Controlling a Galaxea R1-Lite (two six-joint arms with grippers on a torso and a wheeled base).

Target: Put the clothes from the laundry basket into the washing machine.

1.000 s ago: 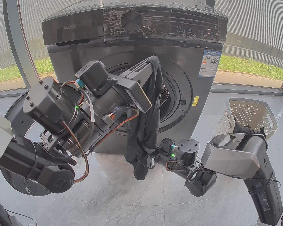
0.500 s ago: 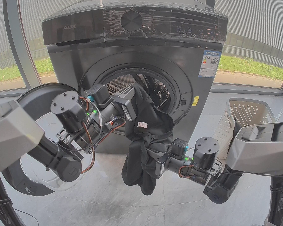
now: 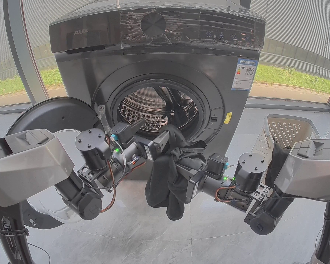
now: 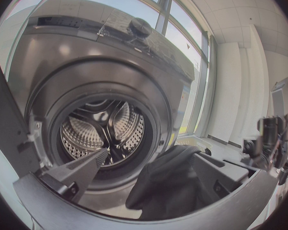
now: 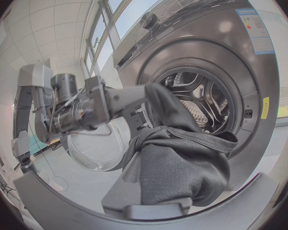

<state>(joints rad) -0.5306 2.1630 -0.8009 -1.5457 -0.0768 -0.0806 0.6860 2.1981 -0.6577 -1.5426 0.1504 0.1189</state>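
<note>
Windows and floor: tall panes behind, grey tiled floor [image 3: 135, 235] below; we face a dark washing machine [image 3: 157, 61] with its round door [image 3: 51, 116] swung wide.
Left jaws: apart, just before the drum [image 3: 150, 107] mouth; one finger [image 4: 86, 166] bare, the other under cloth.
Right jaws: clamped on bunched cloth, just beside and below the left jaws.
Black garment [image 3: 165, 180]: draped over one left finger, running across to the right jaws, its tail hanging beneath both, outside the drum.
Laundry basket [image 3: 295, 127]: well apart from both jaws, dark clothes [image 3: 278, 156] inside.
</note>
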